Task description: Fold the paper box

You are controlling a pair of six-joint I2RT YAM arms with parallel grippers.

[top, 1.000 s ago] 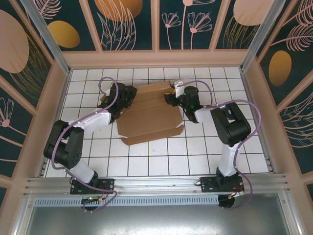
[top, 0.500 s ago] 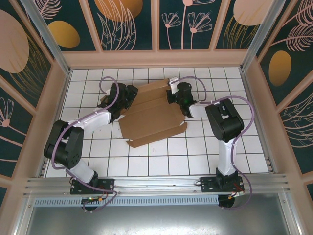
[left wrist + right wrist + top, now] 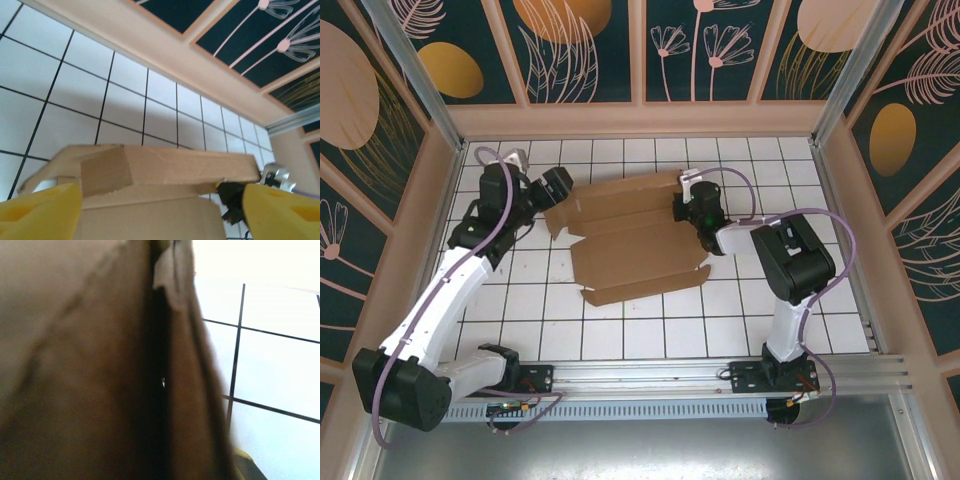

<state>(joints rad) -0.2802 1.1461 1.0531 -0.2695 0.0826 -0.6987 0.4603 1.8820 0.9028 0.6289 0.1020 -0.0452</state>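
Since a second ago your left arm has stretched out long toward the left wall, and the paper box point(image 3: 630, 240) has slid slightly right on the tiled bench point(image 3: 620, 335). Your left gripper point(image 3: 556, 192) stands spread, nothing between its fingers point(image 3: 40, 212); your right gripper point(image 3: 686, 205) is pressed together, pinching the box's right edge

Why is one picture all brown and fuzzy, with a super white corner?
Right wrist view: the paper box is too close to the lens, so it blurs; the tiles behind glare white. Top external view: sharp and evenly lit.
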